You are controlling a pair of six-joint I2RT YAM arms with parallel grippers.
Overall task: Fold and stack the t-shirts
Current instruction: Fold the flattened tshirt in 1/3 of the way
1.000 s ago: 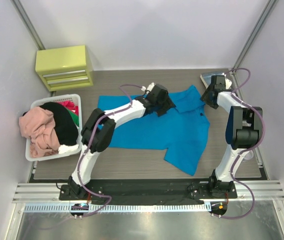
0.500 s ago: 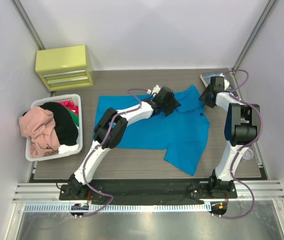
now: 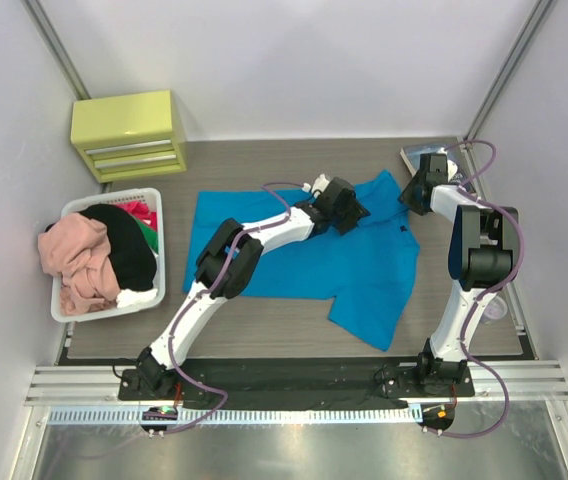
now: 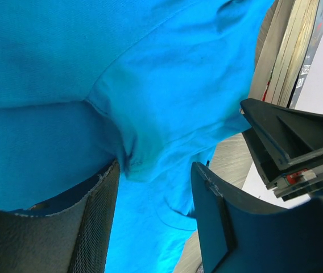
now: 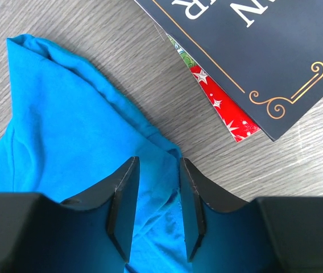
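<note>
The turquoise t-shirt (image 3: 304, 262) lies spread flat in the middle of the table (image 3: 264, 335), while the other t-shirts (image 3: 89, 258) sit heaped in the white basket (image 3: 157, 262) at 9 o'clock from it. The step in hand appears to be the first fold of this 1 shirt, with both arms reaching for its far edge. The left gripper (image 3: 356, 214) is down on the base of the far sleeve between 1 and 2 o'clock on the shirt. In the wrist view its fingers (image 4: 93, 222) stand apart with a raised wrinkle of cloth between them, not clamped. The right gripper (image 3: 411, 197) sits at the sleeve corner at 2 o'clock, just beside the 2 books (image 5: 252, 51). Its fingers (image 5: 124, 210) straddle the hem with a narrow gap, and whether they pinch it cannot be told. The next move probably calls for both to clamp the cloth firmly, then lift and carry the far edge toward 6 o'clock, keeping the right sleeve from dragging the books.
</note>
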